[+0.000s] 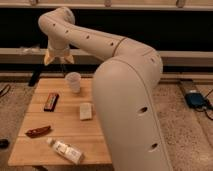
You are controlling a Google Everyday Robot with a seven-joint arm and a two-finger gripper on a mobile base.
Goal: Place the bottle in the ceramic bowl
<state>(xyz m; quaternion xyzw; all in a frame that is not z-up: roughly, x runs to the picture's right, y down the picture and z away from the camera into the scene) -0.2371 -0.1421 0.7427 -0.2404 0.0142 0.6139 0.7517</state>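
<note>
The bottle (65, 150) lies on its side at the near edge of the table (30, 150). Just beyond it sits a small brown bar. Farthest off, my gripper (59, 60) hangs by a plastic cup (73, 81), fingers apart and empty. I judge the reach not begun; next I must come back and down onto the bottle.
</note>
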